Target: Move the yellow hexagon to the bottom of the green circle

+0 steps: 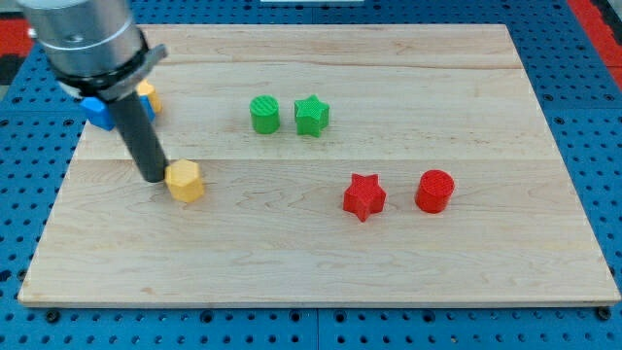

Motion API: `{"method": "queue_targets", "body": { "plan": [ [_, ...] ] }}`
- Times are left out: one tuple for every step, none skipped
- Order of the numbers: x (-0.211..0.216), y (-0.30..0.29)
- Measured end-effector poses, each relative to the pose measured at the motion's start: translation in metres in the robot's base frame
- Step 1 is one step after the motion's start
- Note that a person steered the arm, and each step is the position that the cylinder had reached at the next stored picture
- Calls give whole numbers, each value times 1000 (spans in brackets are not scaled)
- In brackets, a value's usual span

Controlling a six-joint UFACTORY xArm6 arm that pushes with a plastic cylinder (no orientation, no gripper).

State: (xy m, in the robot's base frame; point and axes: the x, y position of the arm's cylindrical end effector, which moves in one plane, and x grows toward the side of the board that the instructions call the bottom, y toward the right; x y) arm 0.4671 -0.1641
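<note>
Touching yellow hexagon [185,181] on its left, my tip [155,179], green circle [264,114] well apart

Bystanders on my board

A green star [312,115] sits near the top middle of the wooden board [389,262]. Lower and toward the view's right, a red star [363,196] and a red circle [434,191] stand near each other, apart. At the upper left, a blue block [97,113] and a second yellow block [149,98] show only partly, shapes unclear.
</note>
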Motion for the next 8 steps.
{"method": "queue_targets", "body": {
  "plan": [
    [0, 35],
    [3, 55],
    [-15, 32],
    [3, 5],
    [38, 5],
    [58, 41],
    [40, 43],
    [21, 27]
  ]
}}
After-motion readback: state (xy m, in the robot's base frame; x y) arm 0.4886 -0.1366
